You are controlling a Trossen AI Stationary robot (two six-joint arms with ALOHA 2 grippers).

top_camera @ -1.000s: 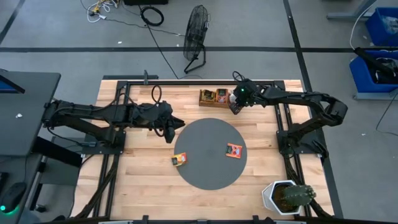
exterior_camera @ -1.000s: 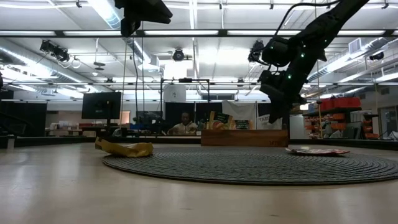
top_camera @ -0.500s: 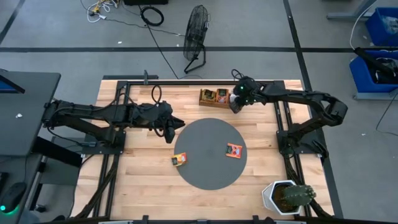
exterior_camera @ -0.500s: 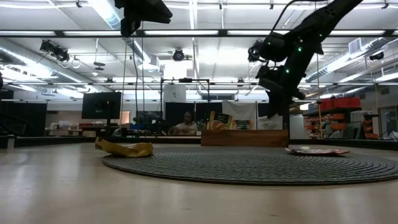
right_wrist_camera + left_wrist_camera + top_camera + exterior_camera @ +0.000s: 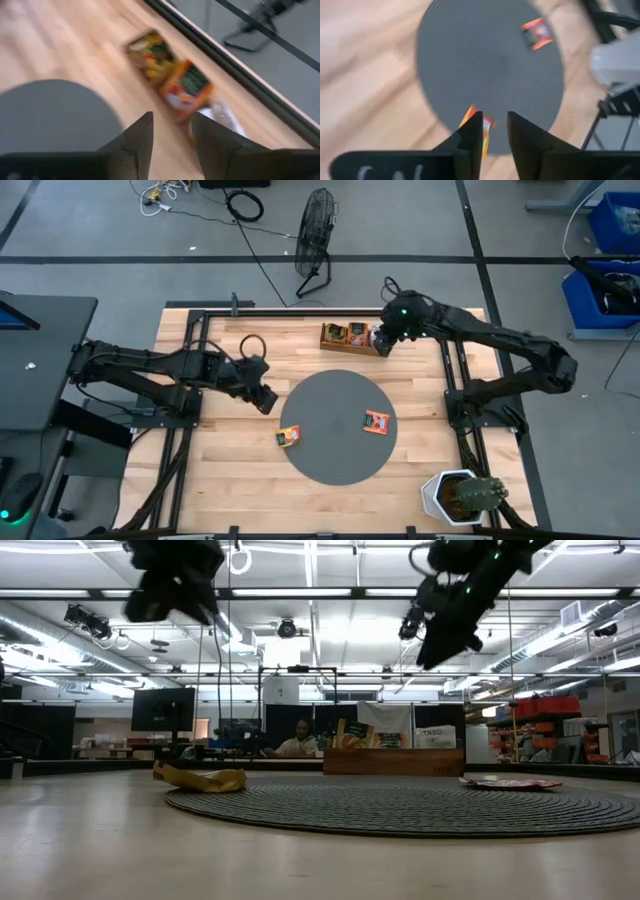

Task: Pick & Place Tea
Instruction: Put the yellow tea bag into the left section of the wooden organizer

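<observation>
Across the pale wooden table (image 5: pixel 210 460) we see our empty, parted right gripper (image 5: pixel 380 340) risen above the brown wooden tray (image 5: pixel 352 337) upper centre, while our empty left gripper (image 5: pixel 267 398), newly shifted, nears the orange sachet (image 5: pixel 289 437) on the grey round mat (image 5: pixel 336 426).

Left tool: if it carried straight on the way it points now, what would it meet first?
Probably the orange tea sachet at the grey mat's near edge, which lies just ahead of the open left tool; depth is uncertain.
</observation>
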